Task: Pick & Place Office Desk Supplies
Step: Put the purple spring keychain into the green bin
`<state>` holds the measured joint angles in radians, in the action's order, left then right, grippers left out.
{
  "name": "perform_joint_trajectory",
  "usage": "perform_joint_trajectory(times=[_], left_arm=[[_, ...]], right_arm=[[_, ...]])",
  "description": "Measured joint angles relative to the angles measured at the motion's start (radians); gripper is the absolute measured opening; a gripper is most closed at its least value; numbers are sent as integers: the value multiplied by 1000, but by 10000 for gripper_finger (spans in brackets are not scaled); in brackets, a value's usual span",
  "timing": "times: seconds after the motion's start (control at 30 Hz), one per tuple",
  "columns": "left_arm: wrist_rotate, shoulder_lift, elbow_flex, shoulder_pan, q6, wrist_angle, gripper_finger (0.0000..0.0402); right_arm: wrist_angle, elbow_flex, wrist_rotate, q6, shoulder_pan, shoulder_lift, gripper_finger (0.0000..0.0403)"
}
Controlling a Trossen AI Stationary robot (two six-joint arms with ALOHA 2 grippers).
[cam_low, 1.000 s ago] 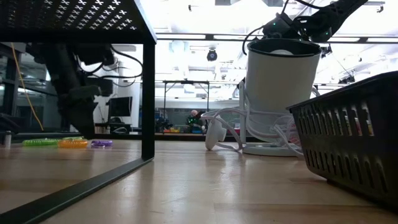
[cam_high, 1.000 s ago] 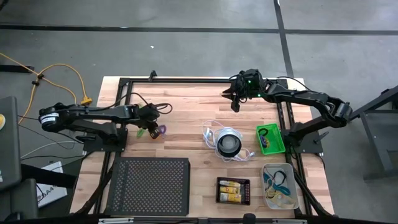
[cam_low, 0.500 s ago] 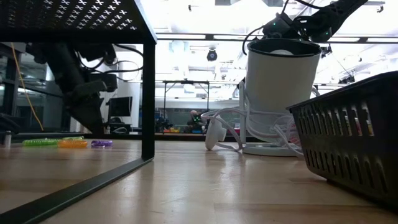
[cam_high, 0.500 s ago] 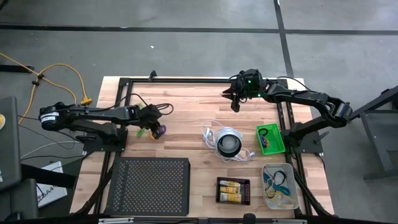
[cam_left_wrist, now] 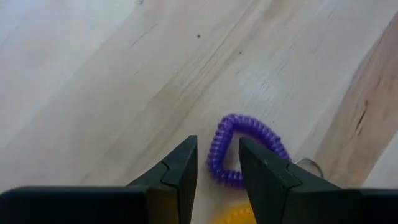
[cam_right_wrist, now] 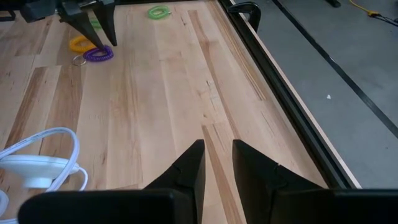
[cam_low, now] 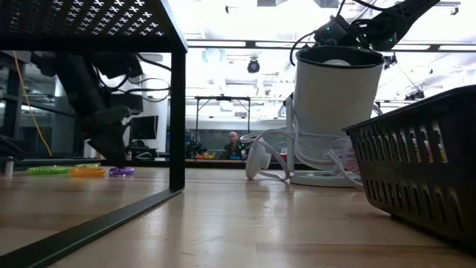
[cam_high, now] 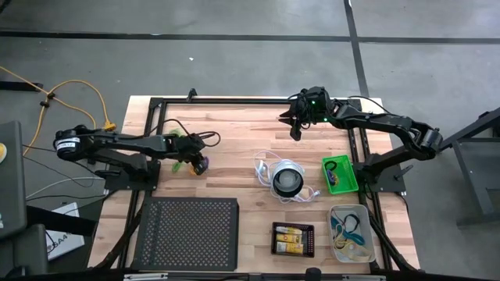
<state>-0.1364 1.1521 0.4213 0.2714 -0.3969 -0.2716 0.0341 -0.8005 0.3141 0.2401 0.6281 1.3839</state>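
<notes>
Our left gripper (cam_left_wrist: 217, 165) hung with its fingers spread a little, one side of the purple loop (cam_left_wrist: 245, 148) between them. We judged it best to sink fully to the table (cam_high: 234, 148) before pinching. Our right gripper (cam_right_wrist: 216, 163) waited aloft, narrowly parted, holding nothing.

A robot lab or workshop: grey concrete floor (cam_high: 234, 66), wooden table (cam_high: 234, 133), bright ceiling lights (cam_low: 238, 30), equipment behind
</notes>
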Motion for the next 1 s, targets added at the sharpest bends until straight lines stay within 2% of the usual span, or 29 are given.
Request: perform_joint_trajectory(times=[0.37, 0.7, 1.0], left_arm=[[3, 69, 1, 0, 0, 37, 113], [2, 71, 2, 0, 0, 31, 112], [-2, 72, 2, 0, -6, 25, 66]], right_arm=[[0, 0, 0, 0, 0, 0, 70], [0, 0, 0, 0, 0, 0, 70], [0, 0, 0, 0, 0, 0, 70]])
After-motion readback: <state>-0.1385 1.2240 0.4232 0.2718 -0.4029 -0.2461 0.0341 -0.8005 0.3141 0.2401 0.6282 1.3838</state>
